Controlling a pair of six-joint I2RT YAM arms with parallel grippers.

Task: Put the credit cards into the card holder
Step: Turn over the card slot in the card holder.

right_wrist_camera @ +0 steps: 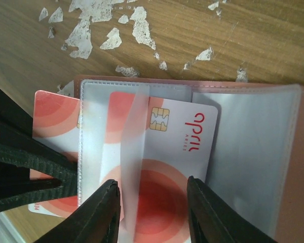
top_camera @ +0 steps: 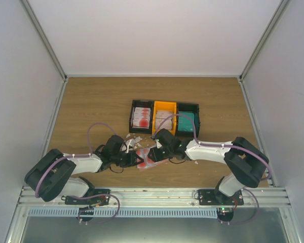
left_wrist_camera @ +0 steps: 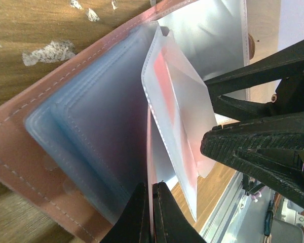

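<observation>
The salmon-pink card holder (top_camera: 145, 158) lies open on the wood between both grippers. My left gripper (left_wrist_camera: 152, 190) is shut on the thin edge of one clear plastic leaf (left_wrist_camera: 162, 152) of the card holder (left_wrist_camera: 17, 152), holding it up. A white credit card (right_wrist_camera: 180, 147) with red circles and a gold chip sits partly inside a clear sleeve. My right gripper (right_wrist_camera: 152, 190) hovers over that card's near end, its jaws apart on either side of it. A second red-and-white card (right_wrist_camera: 53, 119) shows at the left, behind the sleeve edge. The holder's pink cover (right_wrist_camera: 296, 167) extends to the right.
A black-and-orange three-compartment tray (top_camera: 164, 117) holding more cards stands just behind the grippers. Irregular white scraps (right_wrist_camera: 86, 30) are scattered on the wood beyond the holder. The left gripper's black fingers (right_wrist_camera: 20, 162) crowd the right wrist view's left side. White walls enclose the table.
</observation>
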